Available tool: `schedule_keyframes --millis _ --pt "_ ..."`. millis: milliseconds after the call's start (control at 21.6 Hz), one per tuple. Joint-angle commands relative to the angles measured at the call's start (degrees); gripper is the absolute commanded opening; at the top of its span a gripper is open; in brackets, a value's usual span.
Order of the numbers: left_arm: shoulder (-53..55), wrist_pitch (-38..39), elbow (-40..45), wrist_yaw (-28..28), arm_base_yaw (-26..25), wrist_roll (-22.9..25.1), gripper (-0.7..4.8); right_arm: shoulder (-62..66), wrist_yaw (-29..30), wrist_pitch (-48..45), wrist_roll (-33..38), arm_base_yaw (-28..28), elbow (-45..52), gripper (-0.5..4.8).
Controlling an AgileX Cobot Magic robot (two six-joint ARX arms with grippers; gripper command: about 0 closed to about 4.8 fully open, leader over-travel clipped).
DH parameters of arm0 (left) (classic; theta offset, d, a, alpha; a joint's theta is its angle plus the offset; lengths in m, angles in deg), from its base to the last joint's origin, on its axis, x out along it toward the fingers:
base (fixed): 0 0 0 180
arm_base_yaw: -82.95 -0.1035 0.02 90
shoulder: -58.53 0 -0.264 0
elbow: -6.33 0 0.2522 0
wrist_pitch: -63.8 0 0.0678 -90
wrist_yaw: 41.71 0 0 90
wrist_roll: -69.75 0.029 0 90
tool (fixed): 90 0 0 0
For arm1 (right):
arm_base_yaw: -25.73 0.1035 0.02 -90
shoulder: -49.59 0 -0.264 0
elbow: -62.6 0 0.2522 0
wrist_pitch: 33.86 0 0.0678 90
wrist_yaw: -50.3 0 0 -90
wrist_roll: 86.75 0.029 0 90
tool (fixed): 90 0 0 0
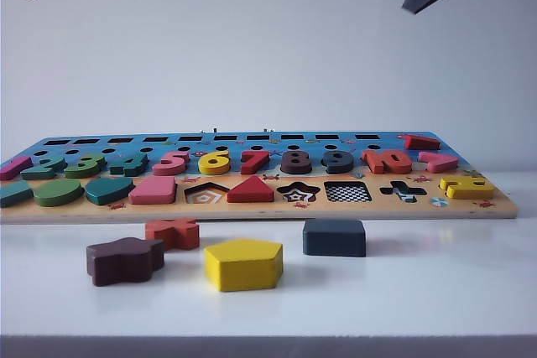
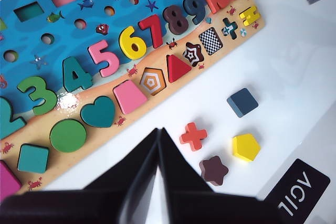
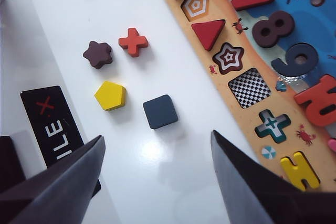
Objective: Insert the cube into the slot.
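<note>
The cube is a flat navy-grey square block lying on the white table just in front of the puzzle board. The slot, a checkerboard square recess, lies in the board's front row right behind it. My right gripper hovers open above the table, with the cube just beyond the wide gap between its fingers and the slot off to one side. My left gripper is shut and empty, high over the table near the board's edge, well away from the cube and the slot.
A yellow pentagon, a brown star block and a red cross lie loose in front of the board. Numbers and shapes fill most board recesses. A black lettered plate sits at the table edge.
</note>
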Motion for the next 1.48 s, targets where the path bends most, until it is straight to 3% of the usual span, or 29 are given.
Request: schedule_keyframes --millis 46,325,464,928,1485 --pt "0.00 -0.96 -0.31 0.31 -0.02 -0.17 0.17 4.98 -2.67 -1.18 -1.01 2.67 -0.24 3.64" --pt "0.00 -0.92 -0.31 0.31 -0.02 -0.17 0.17 12.35 -6.03 -1.33 -9.11 5.95 -0.22 4.07" --pt "-0.02 -0.92 -0.31 0.33 -0.02 -0.15 0.17 14.84 -6.62 -1.31 -9.22 6.99 -0.15 4.42" --pt "-0.09 -1.18 -0.31 0.37 0.00 -0.17 0.17 22.58 -12.17 -4.63 -5.73 12.81 0.63 4.40" --pt "-0.13 -1.55 -0.31 0.33 0.02 -0.15 0.17 25.90 -14.03 -5.73 -5.62 12.85 0.85 3.40"
